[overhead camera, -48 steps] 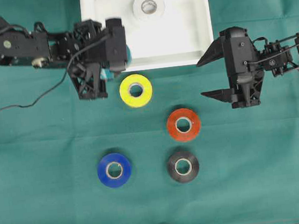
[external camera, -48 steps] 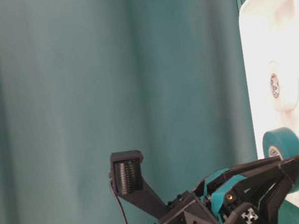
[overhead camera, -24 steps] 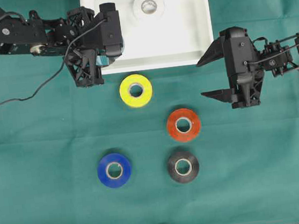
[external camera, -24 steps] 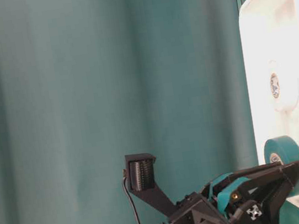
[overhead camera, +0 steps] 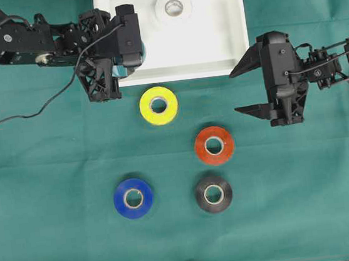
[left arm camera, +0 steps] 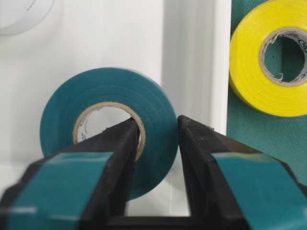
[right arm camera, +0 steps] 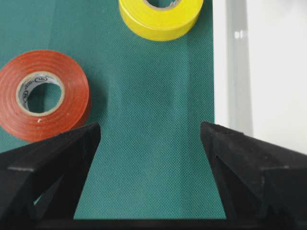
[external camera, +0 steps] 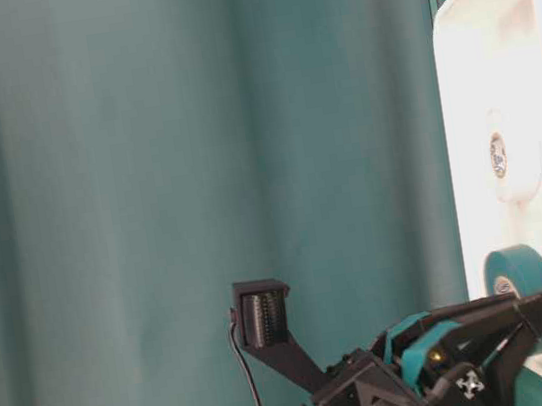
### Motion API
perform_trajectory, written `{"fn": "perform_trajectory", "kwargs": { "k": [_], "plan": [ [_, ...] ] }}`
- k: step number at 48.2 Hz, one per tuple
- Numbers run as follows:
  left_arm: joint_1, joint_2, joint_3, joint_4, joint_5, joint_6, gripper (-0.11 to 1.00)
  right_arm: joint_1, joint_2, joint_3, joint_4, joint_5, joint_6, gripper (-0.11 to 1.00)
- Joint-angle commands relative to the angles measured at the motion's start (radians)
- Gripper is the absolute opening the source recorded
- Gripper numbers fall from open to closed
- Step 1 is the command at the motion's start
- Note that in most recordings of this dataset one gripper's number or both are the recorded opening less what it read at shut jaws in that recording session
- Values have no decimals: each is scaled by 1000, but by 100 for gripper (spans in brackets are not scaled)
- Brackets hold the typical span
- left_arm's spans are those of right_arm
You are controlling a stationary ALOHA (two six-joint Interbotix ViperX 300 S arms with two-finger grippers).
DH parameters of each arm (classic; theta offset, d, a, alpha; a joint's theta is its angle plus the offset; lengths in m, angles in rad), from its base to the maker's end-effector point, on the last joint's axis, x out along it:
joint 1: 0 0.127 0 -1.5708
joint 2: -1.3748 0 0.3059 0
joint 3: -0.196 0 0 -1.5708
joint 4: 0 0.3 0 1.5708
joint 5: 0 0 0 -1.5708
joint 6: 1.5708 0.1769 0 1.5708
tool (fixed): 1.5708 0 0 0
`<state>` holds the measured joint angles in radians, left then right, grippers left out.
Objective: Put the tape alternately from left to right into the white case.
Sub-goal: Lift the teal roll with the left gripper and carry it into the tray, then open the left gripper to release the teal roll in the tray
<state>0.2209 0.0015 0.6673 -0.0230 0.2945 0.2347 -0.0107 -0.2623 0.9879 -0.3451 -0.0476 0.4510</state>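
Watching the left gripper [left arm camera: 156, 139] over the shallow white plastic case [overhead camera: 234, 48], I see its two fingers on either side of the wall of the teal tape roll [left arm camera: 108, 124], one in the hole and one outside, parting. The roll sits near the case's front rim and could catch on a finger or tip over as the arm lifts. Behind it, the case is mostly bare except for the white tape roll [overhead camera: 173, 6]. The right gripper [overhead camera: 254, 87] hangs wide open beside the case.
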Motion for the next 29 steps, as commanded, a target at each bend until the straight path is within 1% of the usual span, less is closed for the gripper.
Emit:
{"fn": "perform_trajectory", "kwargs": {
  "k": [1,6,8,10,29],
  "plan": [
    [2,-11,-5,2,-8,-3,46,3,-15,-8,2,-8,2,84],
    [3,-11,3,2,-8,-3,77,3,-15,-8,2,-8,2,84],
    [3,-12,5,2,-8,-3,87,3,-15,-8,2,-8,2,84],
    [3,-12,5,2,-8,-3,93,3,-15,-8,2,-8,2,84],
    [3,-26,6,0,-8,-6,92,3,-15,-8,2,-8,2,84]
  ]
}}
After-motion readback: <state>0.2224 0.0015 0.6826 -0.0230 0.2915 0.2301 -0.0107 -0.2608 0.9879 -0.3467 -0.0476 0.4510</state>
